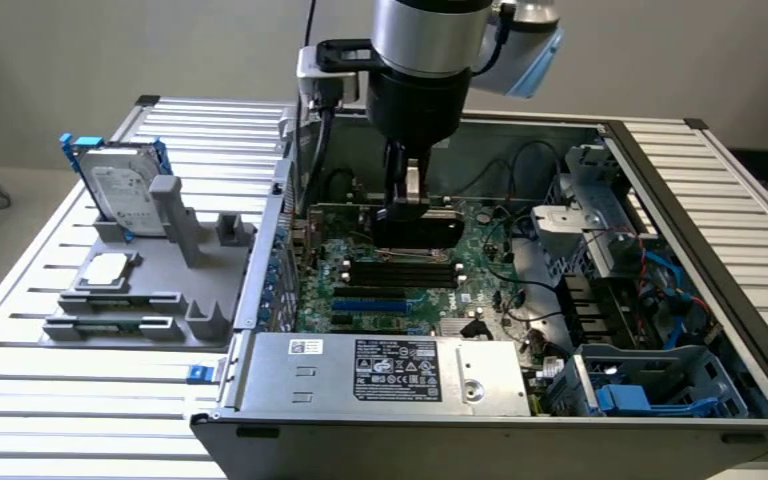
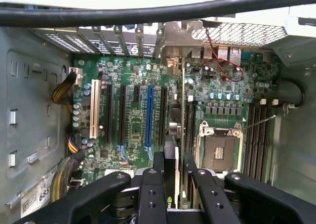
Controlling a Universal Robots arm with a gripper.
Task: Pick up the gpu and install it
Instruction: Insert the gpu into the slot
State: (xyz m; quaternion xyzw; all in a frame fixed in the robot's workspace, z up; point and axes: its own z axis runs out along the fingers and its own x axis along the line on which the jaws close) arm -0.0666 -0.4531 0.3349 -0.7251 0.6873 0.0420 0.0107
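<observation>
**Card clamped over the open case**

From my station I saw the gripper (image 1: 407,208) hanging inside the open computer case (image 1: 704,205), over the far half of the motherboard (image 1: 371,292); its fingers (image 2: 150,187) were clamped on the gpu (image 2: 172,159), one on each face. The card stood on edge, its silver bracket (image 2: 180,41) pointing toward the row of slot openings in the case wall. In the wrist view the gpu ran between the blue slot (image 2: 149,115) and the empty CPU socket (image 2: 219,147), in line with a black slot there; whether its edge touched that slot I could not tell. A white slot (image 2: 94,110) lay beyond the blue one, well apart from the card. The silver power supply (image 1: 384,365) filled the near end of the case. On the table (image 1: 77,410), at the exterior view's left, a grey fixture (image 1: 144,300) held a hard drive (image 1: 124,185) upright in its blue frame, well apart from the gripper.
</observation>
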